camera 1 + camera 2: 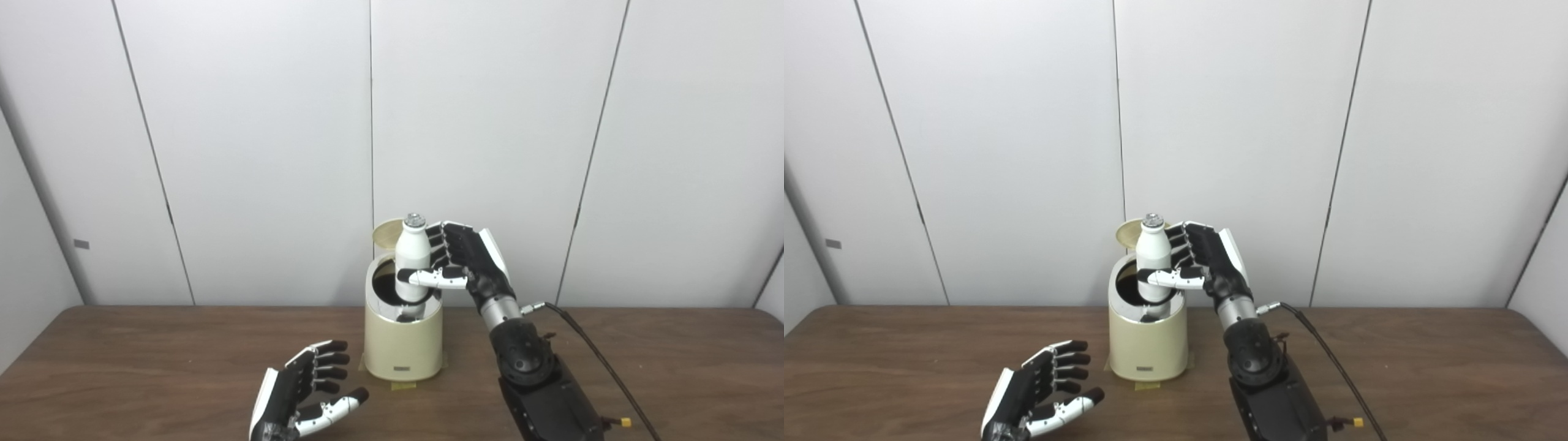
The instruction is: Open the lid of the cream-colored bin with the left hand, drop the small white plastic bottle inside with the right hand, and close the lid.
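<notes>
- White panelled wall behind a brown wooden table (153,361).
- Cream-colored bin (403,343): lid (387,234) raised.
- Right hand (459,260) grips the upright white plastic bottle (412,260) directly above the opening.
- Left hand (306,392) hovers spread, empty, beside the bin.

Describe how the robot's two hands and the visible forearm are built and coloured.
Both the left hand and right hand have black fingers, white back plates and a white thumb with a black tip. The right hand joins a silver wrist collar, then a black forearm. A black cable trails from the wrist.
</notes>
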